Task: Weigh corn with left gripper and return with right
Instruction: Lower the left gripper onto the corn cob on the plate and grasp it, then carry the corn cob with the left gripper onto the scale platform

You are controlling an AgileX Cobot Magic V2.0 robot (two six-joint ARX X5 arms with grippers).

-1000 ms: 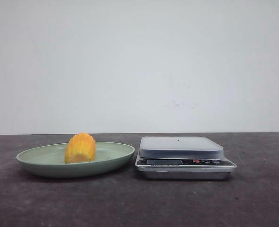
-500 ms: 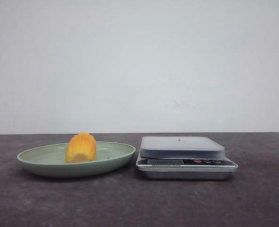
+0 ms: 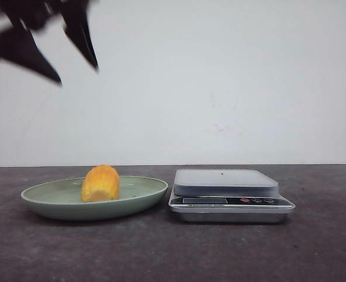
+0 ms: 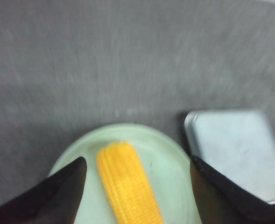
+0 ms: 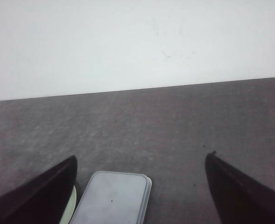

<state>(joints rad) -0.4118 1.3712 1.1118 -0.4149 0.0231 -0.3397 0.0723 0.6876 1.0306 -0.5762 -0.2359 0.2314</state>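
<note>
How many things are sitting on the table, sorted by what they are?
Corn: 1
Green plate: 1
Kitchen scale: 1
Total: 3

We record one corn piece, short and stubby, yellow-orange, with kernel rows running lengthwise as fine ridges. In the front view it rests on its side inside a shallow pale green plate, left of centre on the dark table, its rounded top rising above the plate rim. We see it lying free, with nothing touching it from above or from the sides. From the left wrist view the corn lies lengthwise across the plate floor, its rounded end fully visible. Its other end runs out of frame, so we cannot assess the cut face.
</note>
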